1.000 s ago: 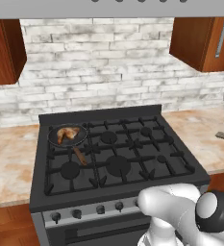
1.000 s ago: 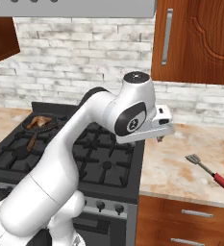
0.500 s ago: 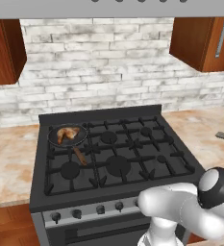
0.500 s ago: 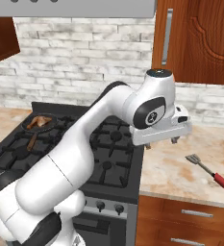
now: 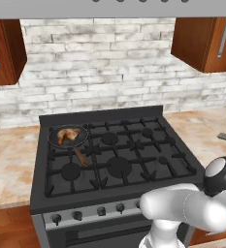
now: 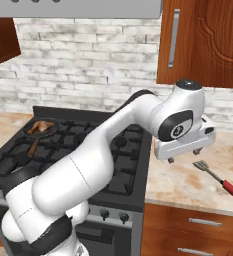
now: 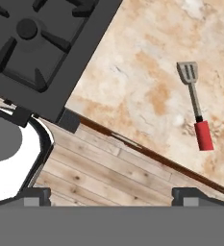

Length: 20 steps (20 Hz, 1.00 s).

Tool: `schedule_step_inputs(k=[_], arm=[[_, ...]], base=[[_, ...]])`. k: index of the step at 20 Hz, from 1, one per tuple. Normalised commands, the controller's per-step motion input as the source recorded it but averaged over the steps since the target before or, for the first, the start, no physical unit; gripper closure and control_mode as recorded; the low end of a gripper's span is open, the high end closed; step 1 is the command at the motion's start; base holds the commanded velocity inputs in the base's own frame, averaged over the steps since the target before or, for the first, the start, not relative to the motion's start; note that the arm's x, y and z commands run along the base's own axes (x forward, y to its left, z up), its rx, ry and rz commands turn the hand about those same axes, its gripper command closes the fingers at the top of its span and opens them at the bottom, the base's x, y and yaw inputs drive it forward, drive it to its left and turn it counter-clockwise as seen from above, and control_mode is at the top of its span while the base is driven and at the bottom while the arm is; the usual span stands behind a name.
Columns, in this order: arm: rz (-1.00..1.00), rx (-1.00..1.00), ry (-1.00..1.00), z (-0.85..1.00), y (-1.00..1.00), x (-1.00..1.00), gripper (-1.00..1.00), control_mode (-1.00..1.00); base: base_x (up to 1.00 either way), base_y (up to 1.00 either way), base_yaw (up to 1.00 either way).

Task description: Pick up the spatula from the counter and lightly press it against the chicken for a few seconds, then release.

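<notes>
hovering wide-open gripper (image 6: 183, 156) above counter (image 6: 174, 184), between stove (image 6: 132, 180) edge and spatula (image 6: 215, 176), touching neither

A mottled beige stone worktop (image 6: 183, 182) is seen on both sides of a black gas stove (image 5: 119, 167). On the stretch to the right of the stove a spatula (image 6: 215, 178) is laid flat, well apart from the stove. Its slotted metal head is turned toward the wall and its red grip toward the front edge. A dark frying pan (image 5: 52, 139) is set on the stove's rear left burner.
</notes>
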Motion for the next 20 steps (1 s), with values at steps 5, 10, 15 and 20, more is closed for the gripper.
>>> schedule_step_inputs(k=[5,10,15,20], arm=[[0.1,0.0,0.05,-0.13,-0.37,0.11,-1.0,-1.0],[0.1,0.0,0.07,-0.19,-0.35,0.22,-1.0,-1.0],[0.1,0.05,0.01,-0.23,-0.31,0.11,-1.0,-1.0],[0.02,0.05,-0.02,-0.06,-0.24,0.12,-1.0,-1.0]], base=[[0.0,0.0,0.0],[0.0,0.0,0.0],[0.0,0.0,0.0],[0.0,0.0,0.0]])
